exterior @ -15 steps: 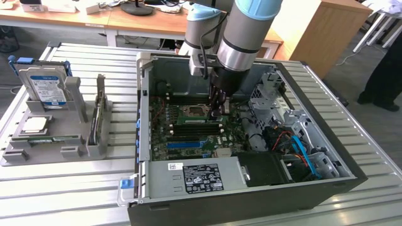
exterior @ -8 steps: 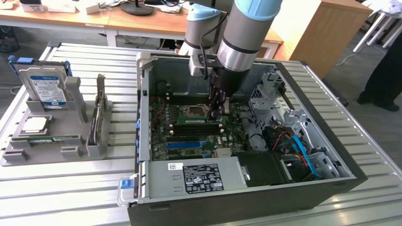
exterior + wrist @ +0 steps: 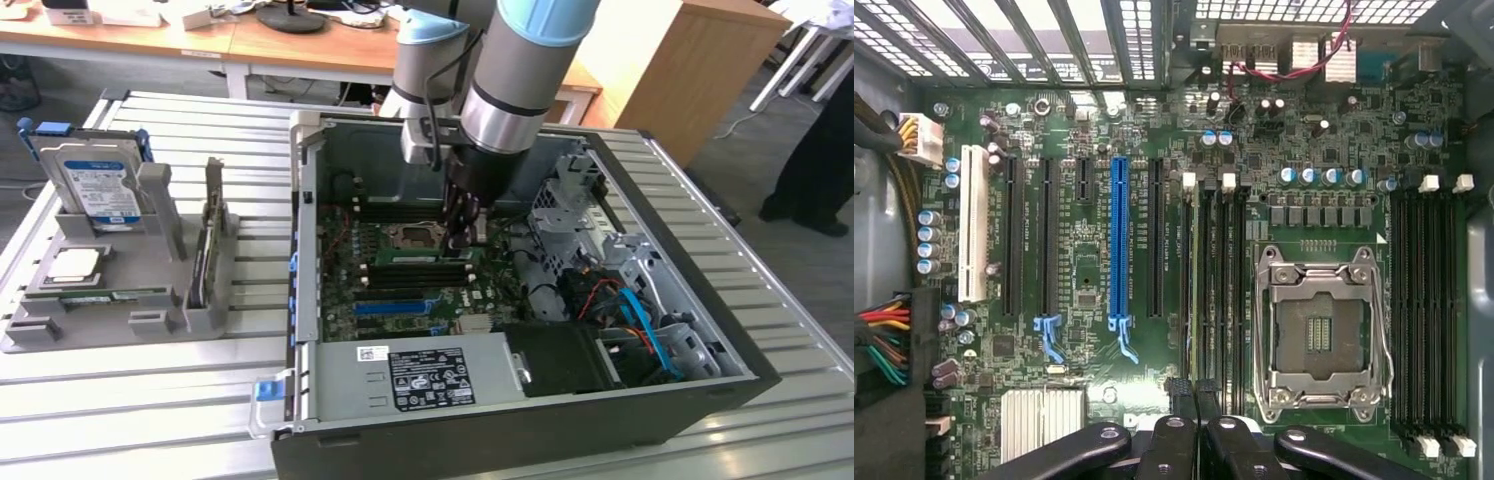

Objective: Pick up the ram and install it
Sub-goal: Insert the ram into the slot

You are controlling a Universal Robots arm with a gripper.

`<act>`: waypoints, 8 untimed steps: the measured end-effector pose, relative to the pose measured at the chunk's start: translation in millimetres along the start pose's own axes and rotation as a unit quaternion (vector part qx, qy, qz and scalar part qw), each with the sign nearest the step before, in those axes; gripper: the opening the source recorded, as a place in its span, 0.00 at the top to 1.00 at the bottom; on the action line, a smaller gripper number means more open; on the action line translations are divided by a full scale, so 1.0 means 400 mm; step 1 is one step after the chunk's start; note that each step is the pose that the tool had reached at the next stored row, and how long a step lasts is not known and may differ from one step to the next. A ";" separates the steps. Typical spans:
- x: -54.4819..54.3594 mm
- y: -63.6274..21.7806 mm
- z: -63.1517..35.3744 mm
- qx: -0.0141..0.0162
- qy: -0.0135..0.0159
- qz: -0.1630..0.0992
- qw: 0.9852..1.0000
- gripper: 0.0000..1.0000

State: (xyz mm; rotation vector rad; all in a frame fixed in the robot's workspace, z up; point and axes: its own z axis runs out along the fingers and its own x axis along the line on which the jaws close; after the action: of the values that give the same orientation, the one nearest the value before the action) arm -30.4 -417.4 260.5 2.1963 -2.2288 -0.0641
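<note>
The ram (image 3: 420, 253) is a narrow green stick standing on edge in a memory slot of the motherboard, just beside the CPU socket (image 3: 416, 236). In the wrist view the ram (image 3: 1195, 290) shows edge-on as a thin line between the black slots, running in under the fingertips. My gripper (image 3: 461, 240) reaches straight down into the open computer case. Its black fingers (image 3: 1176, 440) are pressed together at one end of the stick, the gripper (image 3: 1195, 395) shut on the ram's top edge.
The case (image 3: 534, 420) has tall walls all round, with a power supply (image 3: 427, 375) at the front and cables (image 3: 627, 310) at the exterior view's right. A grey tray (image 3: 40, 335) on the left holds a hard drive (image 3: 94, 185), an upright dark card (image 3: 207, 250) and a chip (image 3: 74, 265).
</note>
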 end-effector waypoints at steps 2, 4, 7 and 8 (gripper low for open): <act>0.000 0.000 0.005 0.000 0.000 0.000 1.000 0.88; 0.000 0.000 0.010 0.000 0.000 0.000 1.000 0.88; 0.000 -0.001 0.016 0.000 0.000 0.000 1.000 0.88; 0.000 -0.001 0.018 0.000 0.000 0.000 1.000 0.88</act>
State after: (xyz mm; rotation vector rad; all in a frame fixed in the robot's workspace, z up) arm -30.4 -417.4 253.4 2.1963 -2.2289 -0.0642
